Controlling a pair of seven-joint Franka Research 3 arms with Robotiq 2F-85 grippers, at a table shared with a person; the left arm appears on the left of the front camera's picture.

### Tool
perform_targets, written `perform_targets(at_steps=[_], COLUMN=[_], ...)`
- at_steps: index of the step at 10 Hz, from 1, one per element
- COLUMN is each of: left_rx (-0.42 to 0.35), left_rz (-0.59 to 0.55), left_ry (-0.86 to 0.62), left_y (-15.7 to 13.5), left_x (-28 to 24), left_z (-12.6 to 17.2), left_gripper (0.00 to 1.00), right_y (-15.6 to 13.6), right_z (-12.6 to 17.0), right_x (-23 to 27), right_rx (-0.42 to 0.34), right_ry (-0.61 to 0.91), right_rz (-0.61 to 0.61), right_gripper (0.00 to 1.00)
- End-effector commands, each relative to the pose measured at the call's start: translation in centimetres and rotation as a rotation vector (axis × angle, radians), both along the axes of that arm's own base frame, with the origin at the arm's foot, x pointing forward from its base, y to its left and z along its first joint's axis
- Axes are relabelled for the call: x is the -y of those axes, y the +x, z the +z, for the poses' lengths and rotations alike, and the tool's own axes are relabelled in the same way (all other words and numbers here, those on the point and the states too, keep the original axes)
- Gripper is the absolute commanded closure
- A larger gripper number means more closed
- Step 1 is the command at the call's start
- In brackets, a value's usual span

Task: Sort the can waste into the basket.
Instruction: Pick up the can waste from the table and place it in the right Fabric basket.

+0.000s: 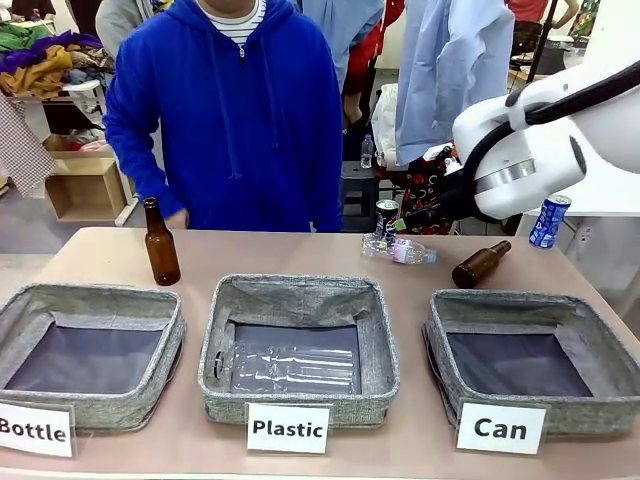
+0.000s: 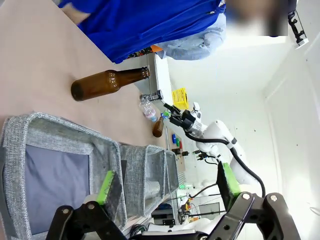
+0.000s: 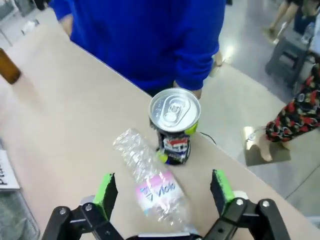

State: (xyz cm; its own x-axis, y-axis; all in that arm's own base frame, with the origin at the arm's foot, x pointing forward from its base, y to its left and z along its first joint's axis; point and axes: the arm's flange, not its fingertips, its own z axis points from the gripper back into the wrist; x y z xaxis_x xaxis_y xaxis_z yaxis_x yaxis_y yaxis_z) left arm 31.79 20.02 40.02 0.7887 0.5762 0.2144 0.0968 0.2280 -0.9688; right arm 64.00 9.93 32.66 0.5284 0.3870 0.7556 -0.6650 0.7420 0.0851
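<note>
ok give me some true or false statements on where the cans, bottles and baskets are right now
1. The Can basket already holds a can. False: the black can stands upright on the table, and the blue-and-white can stands off to the right.
2. The robot's right hand is open. True.
3. A clear plastic bottle lies in the Plastic basket. True.
4. Both brown bottles stand upright. False: the left brown bottle stands upright, but the right brown bottle lies on its side.
</note>
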Motion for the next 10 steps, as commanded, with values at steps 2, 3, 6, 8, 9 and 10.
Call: perform_targets(at_steps=[2,3,6,8,9,10], left_rx=[0.025,0.025,0.025,0.025,0.025,0.025], left_rz=[-0.010,-0.010,-0.010,-0.010,-0.010,-0.010], left_ry=[0.006,0.006,0.006,0.006,0.006,0.006], left_y=[-0.2,-0.2,-0.2,-0.2,-0.2,-0.2], left_x=[0.0,0.0,0.0,0.0,0.0,0.0], left_z=[0.0,0.0,0.0,0.0,0.0,0.0], left_gripper=[0.00,0.00,0.00,0.00,0.00,0.00], right_y=[1.2,1.4,1.7,2.1,2.2,2.3], right_z=[-2.6,-3.3,-4.3,-5.2,-5.4,-5.6], right_x=[-1.6,-2.1,-2.8,-2.9,-3.0,-3.0], right_rx=[0.067,0.058,0.125,0.125,0.128,0.130], right_ry=[0.034,0.049,0.156,0.180,0.189,0.195], right_rz=[-0.040,-0.037,-0.062,-0.085,-0.094,-0.099], right_gripper=[0.00,0.00,0.00,0.00,0.00,0.00])
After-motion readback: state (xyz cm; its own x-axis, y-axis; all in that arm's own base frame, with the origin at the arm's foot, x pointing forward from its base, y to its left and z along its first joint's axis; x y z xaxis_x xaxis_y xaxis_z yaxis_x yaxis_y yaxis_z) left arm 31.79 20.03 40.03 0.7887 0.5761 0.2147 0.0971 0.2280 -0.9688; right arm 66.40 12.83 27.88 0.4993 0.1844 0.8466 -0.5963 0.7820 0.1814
